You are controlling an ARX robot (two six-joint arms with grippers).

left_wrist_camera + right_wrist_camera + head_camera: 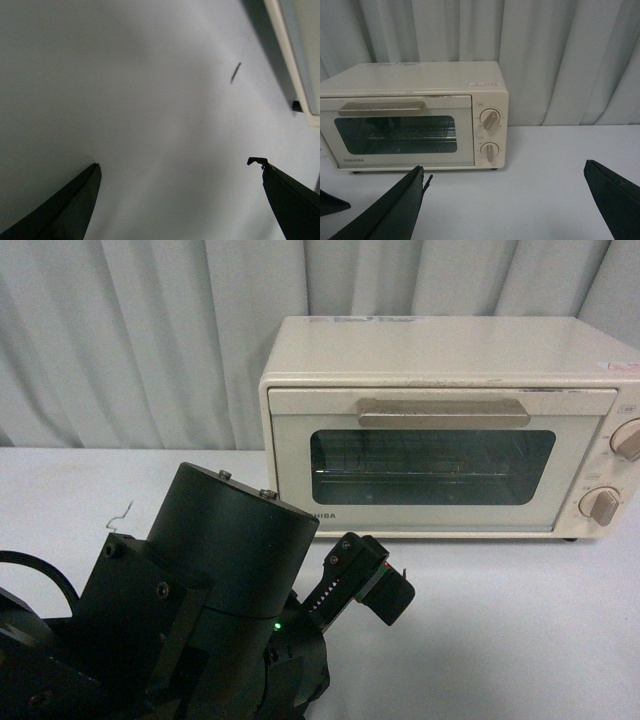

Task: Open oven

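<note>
We are at the approach step: the Toshiba toaster oven (440,430) sits upper right in the front view, door shut, its bar handle (443,412) untouched. Our left gripper (176,164) hangs over the white table (125,100), fingers spread wide. The right gripper (503,167), equally spread, faces the oven. Next, we judge, a gripper must reach the handle, close on it and swing the door down.

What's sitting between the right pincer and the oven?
Only bare table, as seen in the right wrist view; nothing lies between the open right pincer and the oven.
</note>
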